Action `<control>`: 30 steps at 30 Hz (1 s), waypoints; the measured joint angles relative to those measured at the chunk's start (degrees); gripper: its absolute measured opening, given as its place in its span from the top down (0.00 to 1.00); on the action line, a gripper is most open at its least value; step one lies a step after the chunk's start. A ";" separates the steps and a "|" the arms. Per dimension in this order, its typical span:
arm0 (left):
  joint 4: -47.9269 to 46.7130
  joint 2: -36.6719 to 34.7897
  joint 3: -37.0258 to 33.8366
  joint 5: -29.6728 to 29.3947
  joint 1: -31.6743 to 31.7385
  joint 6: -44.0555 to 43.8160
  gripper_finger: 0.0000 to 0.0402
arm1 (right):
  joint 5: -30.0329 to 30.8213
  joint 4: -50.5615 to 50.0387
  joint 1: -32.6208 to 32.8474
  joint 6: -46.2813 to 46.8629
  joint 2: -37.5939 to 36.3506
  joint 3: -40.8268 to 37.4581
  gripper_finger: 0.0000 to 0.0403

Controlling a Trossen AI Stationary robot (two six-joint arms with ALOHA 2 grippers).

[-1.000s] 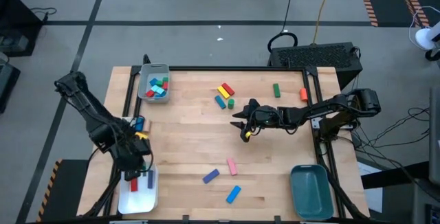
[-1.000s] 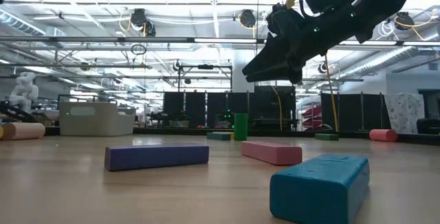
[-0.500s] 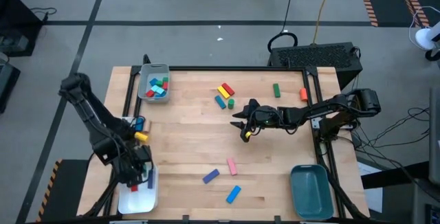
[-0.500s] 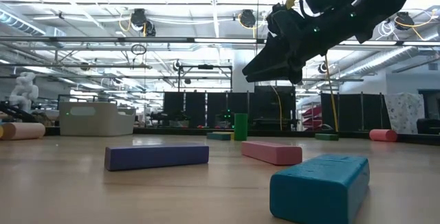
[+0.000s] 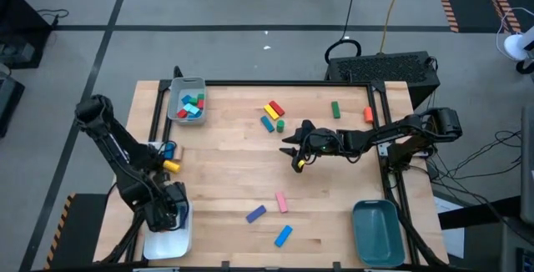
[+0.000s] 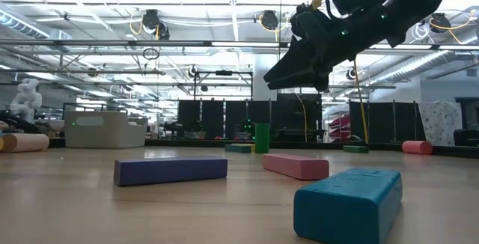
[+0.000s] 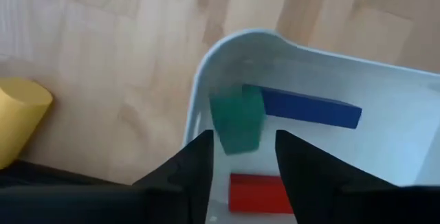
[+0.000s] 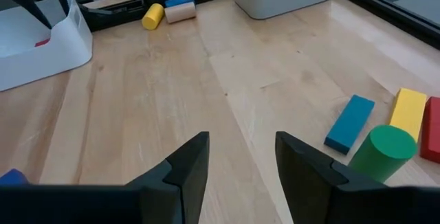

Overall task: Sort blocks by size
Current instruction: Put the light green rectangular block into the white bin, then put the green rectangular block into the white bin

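Observation:
My left gripper (image 5: 173,215) is open above the far end of the white tray (image 5: 163,245) at the table's near left corner. Below its fingers a green block (image 7: 237,121) is falling into the tray (image 7: 199,93) beside a blue bar (image 7: 309,107) and a red block (image 7: 258,193). My right gripper (image 5: 293,152) hovers open and empty over the middle of the table, and it also shows in the low view (image 6: 296,68). Loose blocks lie on the table: a pink bar (image 5: 282,202), a purple bar (image 5: 255,214), a blue bar (image 5: 284,236).
A grey tray (image 5: 188,101) with several blocks stands at the far left, and a teal tray (image 5: 377,230) at the near right. Yellow and red bars (image 5: 273,109), a green cylinder (image 5: 280,126), a green bar (image 5: 335,109) and an orange block (image 5: 368,114) lie far. A yellow cylinder (image 5: 171,165) lies beside the left rail.
My left arm has gone toward the table's near edge, so its gripper now stands over the white tray and covers the blocks in it from above. My right arm has kept still.

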 joint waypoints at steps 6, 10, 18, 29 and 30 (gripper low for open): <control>-1.39 0.34 0.00 -2.10 1.17 3.29 0.56 | 0.40 0.01 -1.64 -0.20 0.02 0.00 0.63; -1.41 0.34 0.00 -2.70 2.39 8.14 0.55 | 0.46 -0.02 -3.80 -0.17 0.02 0.00 0.63; -3.19 0.24 0.07 -2.89 5.37 14.01 0.55 | 3.69 -4.15 -11.19 0.55 0.02 0.00 0.63; -6.01 -0.87 5.67 -1.90 6.31 13.97 0.55 | 4.66 -19.93 -24.18 13.43 0.02 0.00 0.63; -6.86 -1.28 6.21 -2.82 6.28 13.93 0.55 | 4.65 -21.30 -25.14 14.26 0.02 0.00 0.63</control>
